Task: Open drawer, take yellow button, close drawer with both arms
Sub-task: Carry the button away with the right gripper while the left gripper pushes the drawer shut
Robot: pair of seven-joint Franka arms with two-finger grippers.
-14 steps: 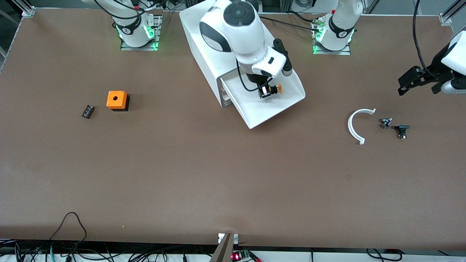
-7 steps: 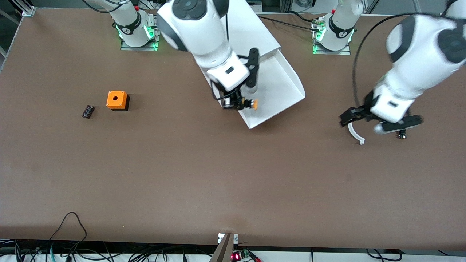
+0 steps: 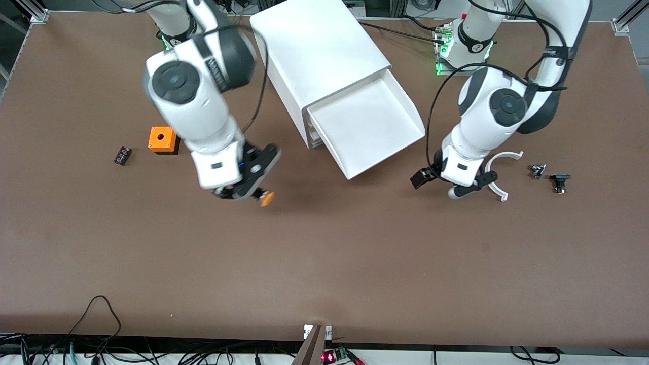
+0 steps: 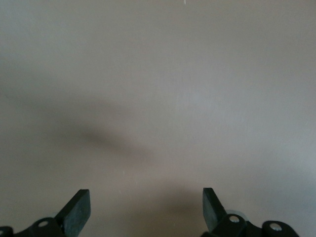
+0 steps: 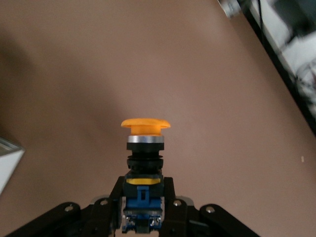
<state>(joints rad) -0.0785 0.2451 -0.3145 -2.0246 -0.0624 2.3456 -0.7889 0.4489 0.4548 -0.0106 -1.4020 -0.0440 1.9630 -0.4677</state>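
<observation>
My right gripper [image 3: 253, 194] is shut on the button [image 3: 266, 198] and holds it over bare table, between the orange cube and the drawer. In the right wrist view the button [image 5: 144, 143] stands out from between the gripper's [image 5: 143, 197] jaws, orange cap outward, blue-and-black body clamped. The top drawer [image 3: 400, 109] of the white cabinet [image 3: 319, 56] is pulled out and shows nothing inside. My left gripper [image 3: 420, 178] is open and empty, well above the table beside the drawer's front corner. The left wrist view shows only bare table between the left gripper's [image 4: 144, 205] spread fingers.
An orange cube with a hole [image 3: 163, 140] and a small dark part [image 3: 122, 155] lie toward the right arm's end. A white curved piece [image 3: 502, 192] and two small dark parts [image 3: 537, 171] [image 3: 559, 181] lie toward the left arm's end. Cables hang along the table edge nearest the camera.
My right gripper has carried the button out of the drawer to over the table toward the right arm's end. My left arm has swung in from its end to beside the drawer's front.
</observation>
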